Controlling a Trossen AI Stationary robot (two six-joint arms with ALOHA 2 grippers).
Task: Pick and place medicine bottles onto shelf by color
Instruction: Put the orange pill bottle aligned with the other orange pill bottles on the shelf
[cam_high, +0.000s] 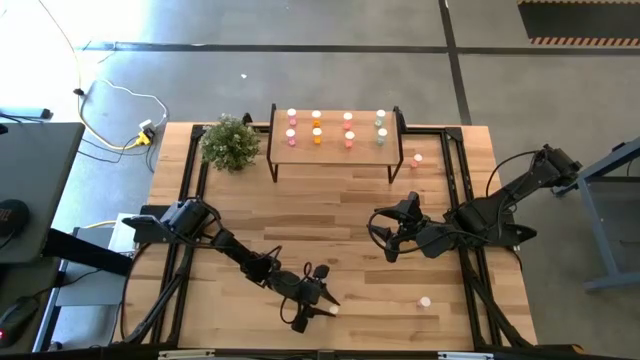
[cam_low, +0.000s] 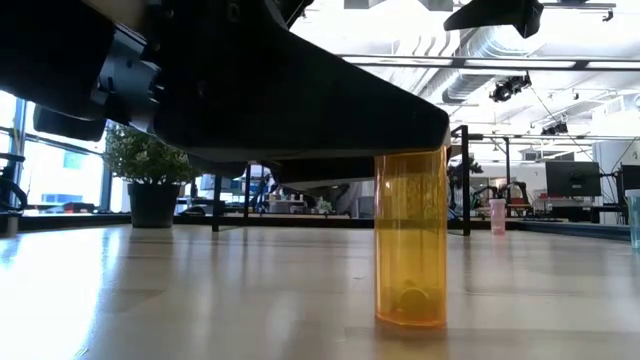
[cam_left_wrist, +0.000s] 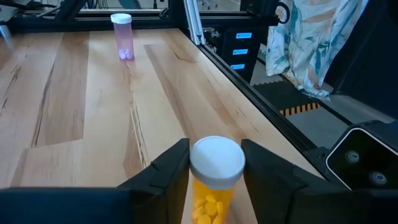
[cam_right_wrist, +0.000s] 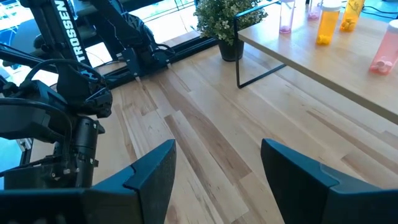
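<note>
An orange medicine bottle with a white cap stands upright on the table near its front edge; it also shows in the low view. My left gripper is shut on it. My right gripper hangs open above the table's right middle, with nothing between its fingers. The shelf stands at the far middle with several pink, orange and pale bottles on its board. Two loose pink bottles stand on the table, one at the near right and one by the shelf's right end. My left gripper pinches the orange bottle at its top, one finger on each side of the white cap. The fingers come nearly level, slanting a little down, from the table's left. The bottle stands upright with its base on the table.
A potted plant stands left of the shelf. Black frame rails run along the table's left and right sides. Bare wood lies between the arms and the shelf.
</note>
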